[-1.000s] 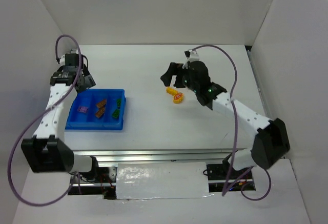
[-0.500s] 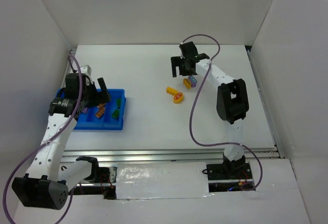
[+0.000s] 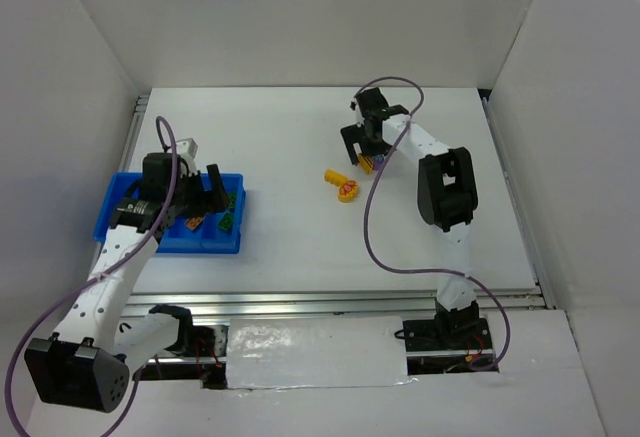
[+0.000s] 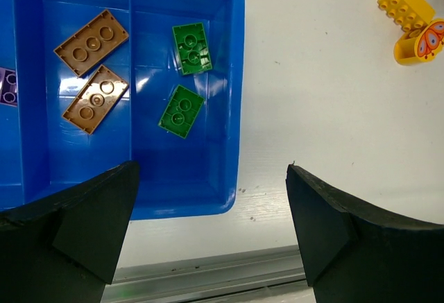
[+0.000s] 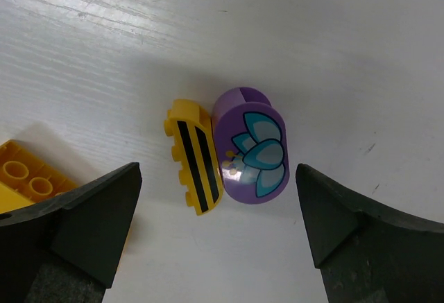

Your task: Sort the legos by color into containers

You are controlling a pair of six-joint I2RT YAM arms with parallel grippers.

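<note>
We're at the pick. Our right gripper [image 5: 218, 178] hangs wide open over the purple lego [image 5: 250, 143], well right of the blue tray [image 4: 236, 74], with a yellow striped lego [image 5: 194, 168] touching its side. The left gripper [image 4: 211, 171], open and empty, hovers above the tray's right end. Next, we judge, we close on both together.

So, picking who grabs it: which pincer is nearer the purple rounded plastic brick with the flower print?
Right. The right pincer is open directly above that purple brick; the left pincer is over the blue plastic tray, across the table.
</note>
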